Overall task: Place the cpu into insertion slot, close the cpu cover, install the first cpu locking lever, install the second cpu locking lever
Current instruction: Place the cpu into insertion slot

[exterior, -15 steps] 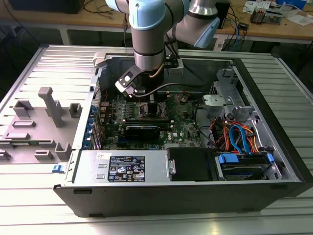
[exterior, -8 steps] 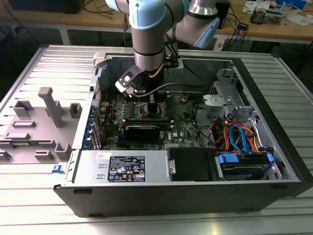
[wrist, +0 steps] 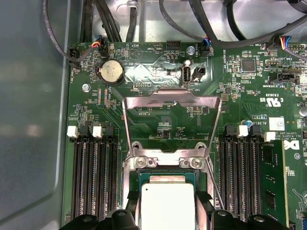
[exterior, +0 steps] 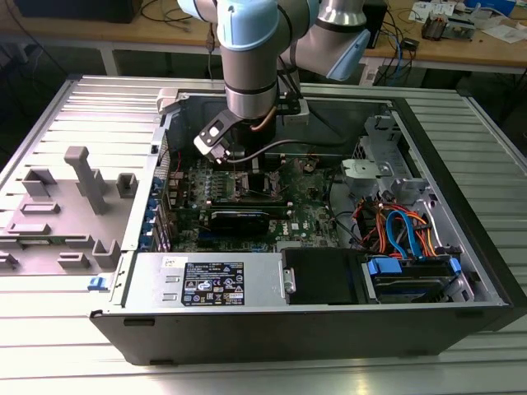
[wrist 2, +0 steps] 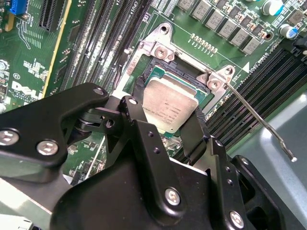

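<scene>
my tool [wrist 2: 169,111] pinches the cpu [wrist 2: 168,103] by its edges, level at the insertion slot [wrist 2: 167,64]; cpu cover [wrist: 172,96] stands open, leaving room

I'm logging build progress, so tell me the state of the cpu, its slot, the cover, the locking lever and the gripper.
cpu: held by two opposite edges, at the slot; whether fully seated cannot be told.
insertion slot: uncovered, cpu over it.
cpu cover: flipped open, clear of the slot.
locking lever: unlatched, sticking out free.
gripper: shut on the cpu.
</scene>
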You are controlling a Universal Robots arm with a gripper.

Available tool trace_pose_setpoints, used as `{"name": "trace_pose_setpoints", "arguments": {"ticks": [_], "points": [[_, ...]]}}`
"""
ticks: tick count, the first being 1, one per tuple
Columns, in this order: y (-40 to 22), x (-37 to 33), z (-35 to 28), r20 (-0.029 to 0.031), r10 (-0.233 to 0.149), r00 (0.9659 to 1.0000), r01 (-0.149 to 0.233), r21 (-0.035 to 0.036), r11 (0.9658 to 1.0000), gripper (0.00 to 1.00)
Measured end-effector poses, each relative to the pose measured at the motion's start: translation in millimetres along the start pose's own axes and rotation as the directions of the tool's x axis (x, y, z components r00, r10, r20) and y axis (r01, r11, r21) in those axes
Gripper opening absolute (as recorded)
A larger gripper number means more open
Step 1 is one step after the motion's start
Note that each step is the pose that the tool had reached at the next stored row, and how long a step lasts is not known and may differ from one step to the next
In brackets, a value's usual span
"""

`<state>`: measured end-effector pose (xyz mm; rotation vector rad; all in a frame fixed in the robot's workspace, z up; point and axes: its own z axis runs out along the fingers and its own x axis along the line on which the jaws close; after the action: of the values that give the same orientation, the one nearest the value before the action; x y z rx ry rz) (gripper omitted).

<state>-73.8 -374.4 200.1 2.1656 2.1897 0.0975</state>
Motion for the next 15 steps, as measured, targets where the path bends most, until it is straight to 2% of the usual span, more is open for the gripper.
{"name": "trace_pose_setpoints", "arguments": {"ticks": [6, 11, 15], "points": [[-0.7, -0.2, 0.0, -0.0004, -0.002, 1.0, 0.002, 0.0, 1.0, 0.54], [0.2, -1.2, 0.1, 0.0013, 0.018, 0.9998, -0.018, 0.0, 0.9998, 0.54], [0.2, -1.4, 0.2, 0.0015, 0.019, 0.9998, -0.019, 0.0001, 0.9998, 0.54]]}}
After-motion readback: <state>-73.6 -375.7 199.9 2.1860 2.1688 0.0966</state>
